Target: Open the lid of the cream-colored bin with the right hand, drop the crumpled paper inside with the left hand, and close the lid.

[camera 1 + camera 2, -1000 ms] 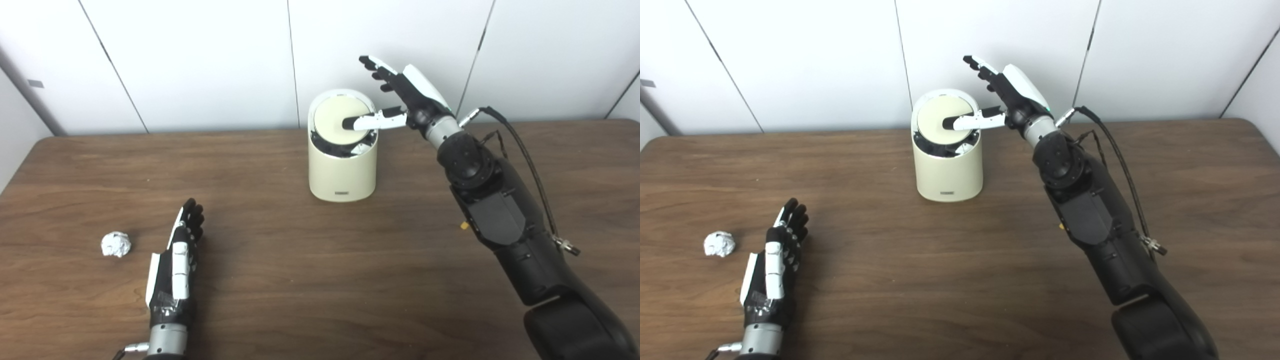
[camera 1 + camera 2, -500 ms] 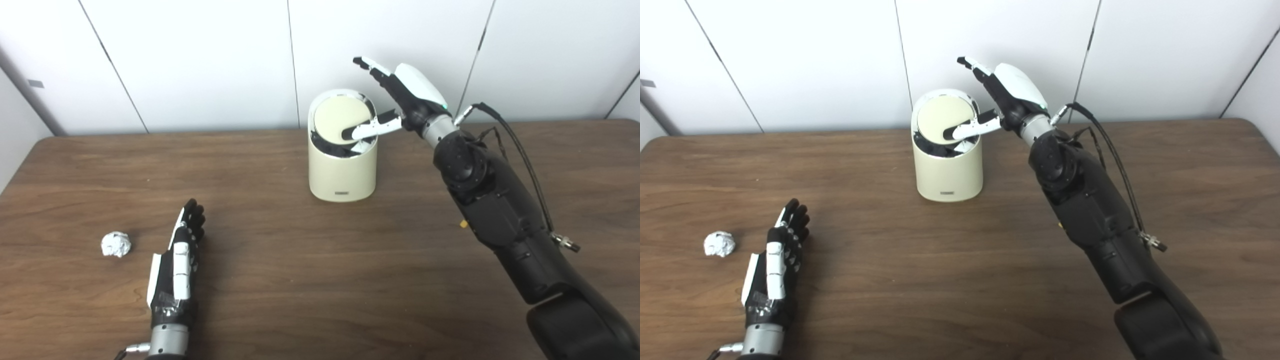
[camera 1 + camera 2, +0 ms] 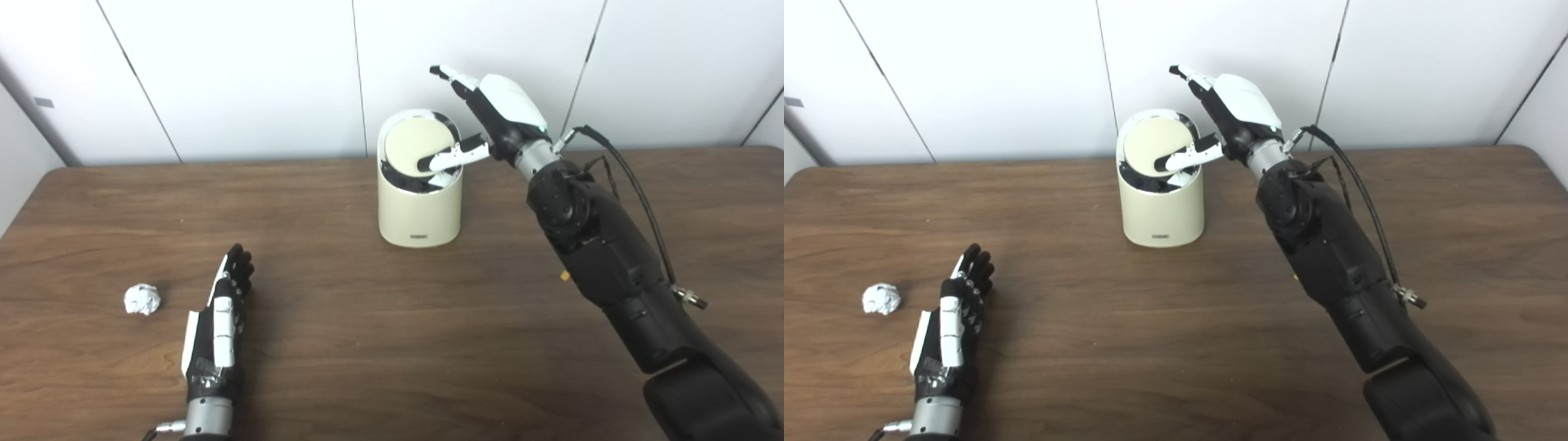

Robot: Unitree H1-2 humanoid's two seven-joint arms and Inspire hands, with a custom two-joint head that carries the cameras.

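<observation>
We noted the brown wooden table [image 3: 367, 343] carrying everything. The right arm [image 3: 612, 269] reached from the near right corner toward the far edge. The cream-colored bin [image 3: 419, 208] stood upright near the middle of the far edge. Its round lid [image 3: 416, 139] was shut, with a shiny ring around it reflecting dark on the near side. The right hand [image 3: 490, 116] hovered over the bin's right rim, fingers spread and grasping nothing, its thumb [image 3: 450, 159] pressed on the lid. The left hand [image 3: 219, 318] hovered on its side near the near left edge, fingers extended together, empty. The crumpled paper [image 3: 142, 299] sat on the table just left of that hand, not touching it.
</observation>
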